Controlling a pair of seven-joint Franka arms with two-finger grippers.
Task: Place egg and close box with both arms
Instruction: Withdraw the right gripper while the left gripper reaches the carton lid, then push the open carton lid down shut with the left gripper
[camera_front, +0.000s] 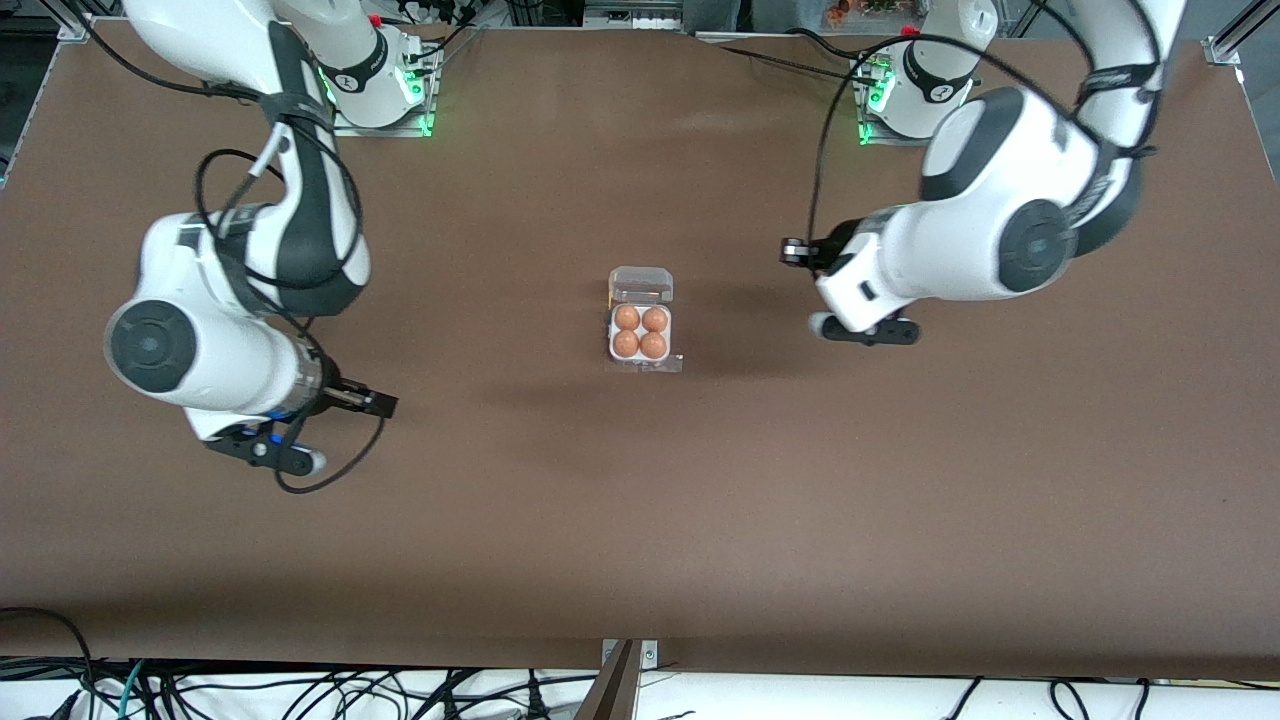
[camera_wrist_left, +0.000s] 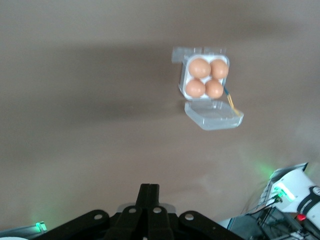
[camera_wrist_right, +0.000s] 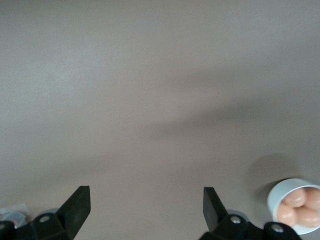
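Currently the egg carton (camera_front: 641, 333) holds four eggs (camera_front: 640, 331), lid (camera_front: 641, 285) open. Left gripper (camera_wrist_left: 149, 192) jaws closed, empty; right gripper (camera_wrist_right: 145, 205) jaws open. Both hover over the table (camera_front: 640, 520).

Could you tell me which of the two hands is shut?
The left hand, over bare table, is shut with its fingers together; the right hand's fingers stand wide apart.

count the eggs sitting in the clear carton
4, one in each cell of the open box: two eggs toward the lid, two eggs nearer the front camera. More eggs lie in a white bowl, partly cropped.
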